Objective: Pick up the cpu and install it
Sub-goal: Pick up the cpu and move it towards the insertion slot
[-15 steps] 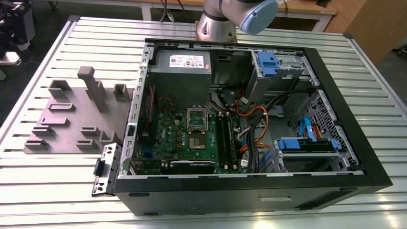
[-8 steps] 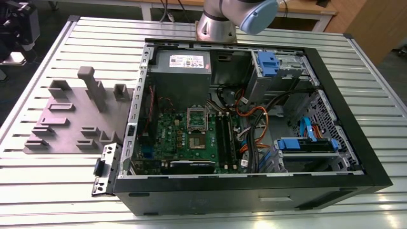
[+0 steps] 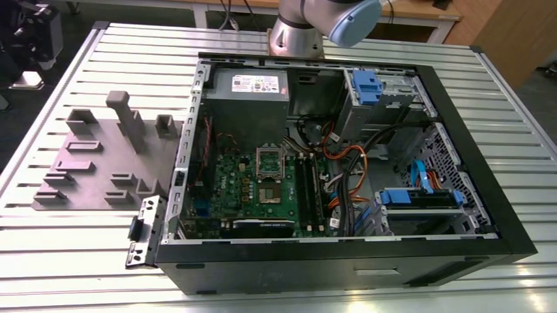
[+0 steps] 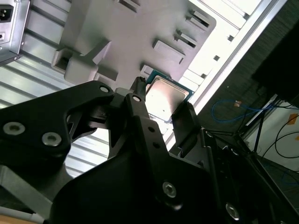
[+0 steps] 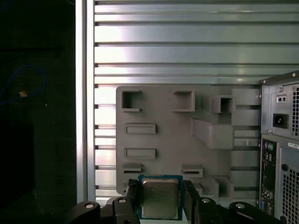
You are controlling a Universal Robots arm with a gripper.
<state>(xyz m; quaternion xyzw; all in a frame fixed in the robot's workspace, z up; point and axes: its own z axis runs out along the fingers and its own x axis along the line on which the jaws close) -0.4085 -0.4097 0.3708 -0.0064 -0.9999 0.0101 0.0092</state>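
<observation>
The gripper has its two fingers clamped on opposite edges of the cpu, which it holds flat over the edge of the grey tray. For this carry I'd keep the chip level and the squeeze light, since something so thin could tip or slip. I count one cpu, one tray, one open case at the exterior view's right of the tray, and one socket frame inside.
</observation>
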